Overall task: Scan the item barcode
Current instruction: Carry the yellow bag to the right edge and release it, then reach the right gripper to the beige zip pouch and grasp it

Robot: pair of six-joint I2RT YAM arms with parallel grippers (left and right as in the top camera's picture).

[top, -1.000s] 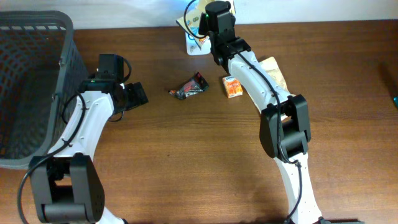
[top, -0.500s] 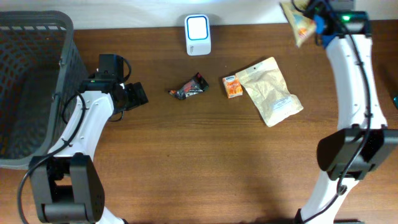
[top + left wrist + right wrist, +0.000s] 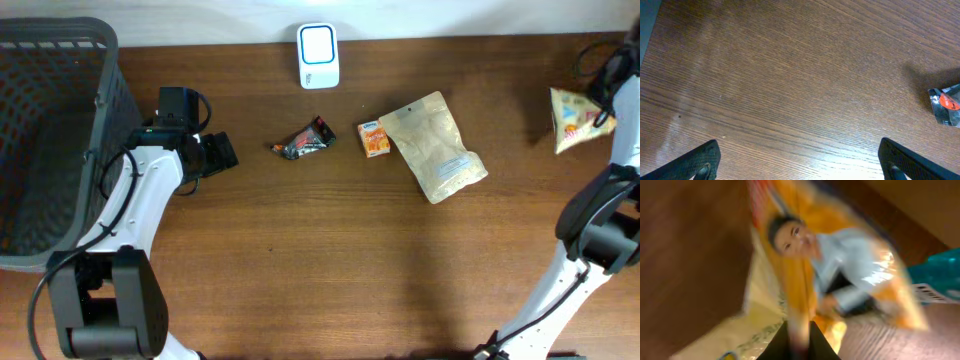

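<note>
The item, a yellow snack bag (image 3: 574, 118), hangs at the table's far right with my right gripper (image 3: 603, 100) shut on its edge. In the blurred right wrist view the bag (image 3: 840, 265) fills the frame, and the right gripper (image 3: 799, 336) has its dark fingers pinched on the bag's lower edge. The white scanner (image 3: 318, 56) stands at the back middle of the table, far to the left of the bag. My left gripper (image 3: 222, 153) rests by the basket. It is open (image 3: 800, 165) over bare wood, with nothing between its fingers (image 3: 696, 162).
A dark mesh basket (image 3: 60, 60) fills the left side. A black wrapper (image 3: 304, 140) (image 3: 946, 104), a small orange box (image 3: 375, 139) and a beige pouch (image 3: 436, 147) lie mid-table. A teal packet (image 3: 935, 277) with a barcode lies beyond the bag.
My right arm has swung from the scanner to the far right and back toward me, carrying the snack bag. The left arm has not moved.
</note>
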